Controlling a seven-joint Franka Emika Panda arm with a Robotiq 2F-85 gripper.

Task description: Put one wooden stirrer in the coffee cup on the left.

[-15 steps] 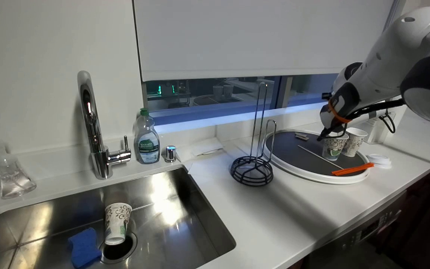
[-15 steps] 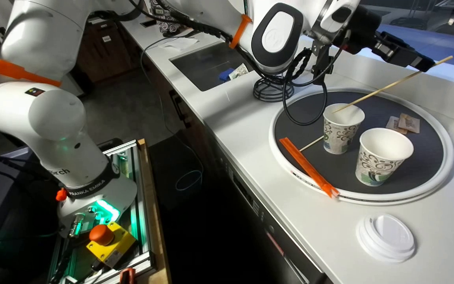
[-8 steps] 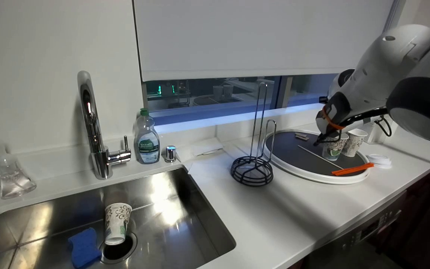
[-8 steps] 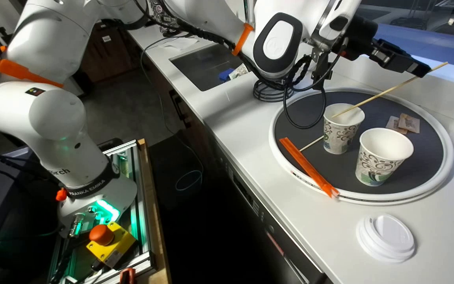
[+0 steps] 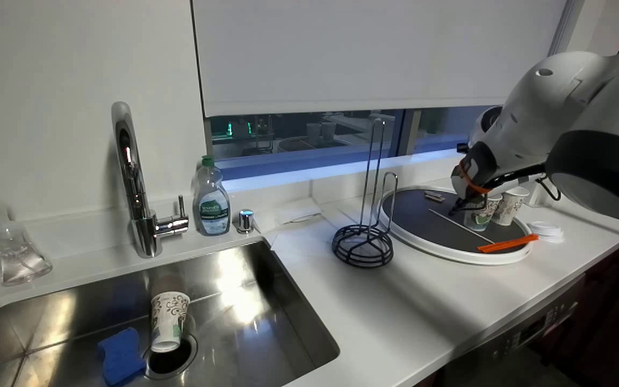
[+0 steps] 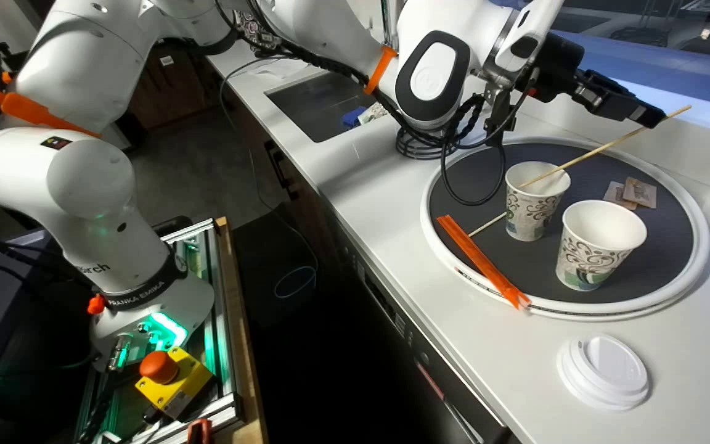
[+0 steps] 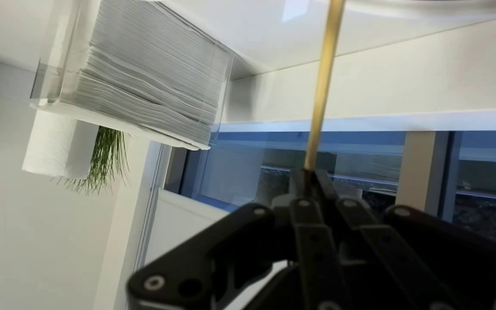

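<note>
Jaws nearly closed, stirrer (image 7: 323, 84) pinched (tilted)

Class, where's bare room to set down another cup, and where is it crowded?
Free: the countertop bordered by the sink, wire stand and tray, plus its strip along the tray's rim toward the white lid. Crowded: the tray around two cups, with the orange wrapper and loose stick close by and the held stirrer slanting to one cup's mouth.

Gripper (image 6: 652, 117) and stirrer (image 7: 323, 82) slightly lower
</note>
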